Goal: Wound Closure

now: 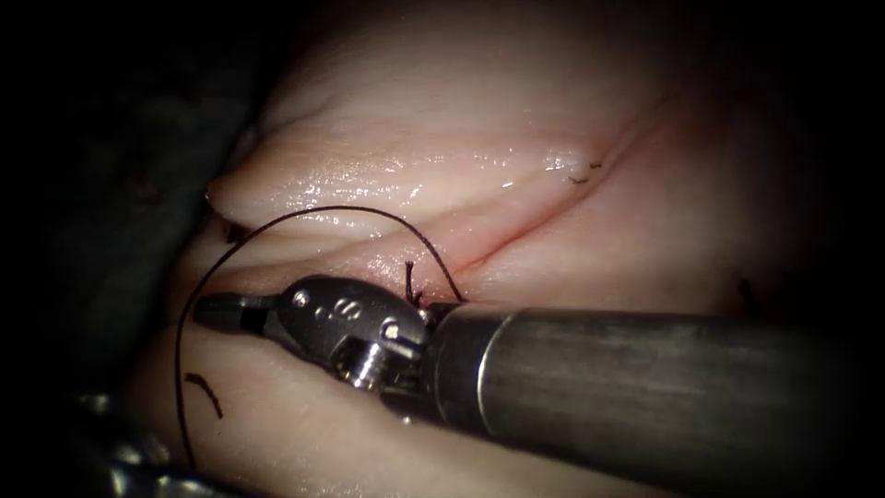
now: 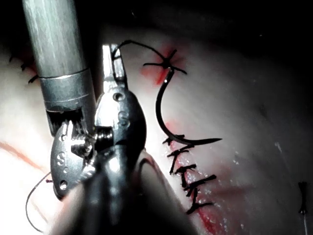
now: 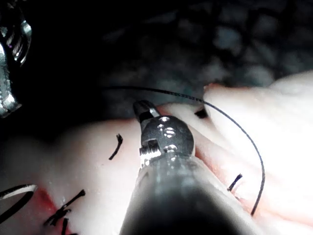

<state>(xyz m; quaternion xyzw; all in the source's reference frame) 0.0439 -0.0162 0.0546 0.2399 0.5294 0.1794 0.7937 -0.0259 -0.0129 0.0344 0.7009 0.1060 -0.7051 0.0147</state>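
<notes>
Needle (image 2: pixel 166 115) flat on tissue (image 2: pixel 254 98), tip sideways

The glistening pale pink tissue (image 1: pixel 461 138) carries a reddish line along its cut (image 1: pixel 553 207). A thin dark thread (image 1: pixel 304 217) arcs over it. The right arm's shiny silver-grey metal pincer (image 1: pixel 226 312) has dark tips.

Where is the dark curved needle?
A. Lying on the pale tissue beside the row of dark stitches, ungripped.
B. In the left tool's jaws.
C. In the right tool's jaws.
A: the left wrist view shows the dark curved needle lying on the pale tissue beside the row of dark stitches, no tool gripping it.
</notes>
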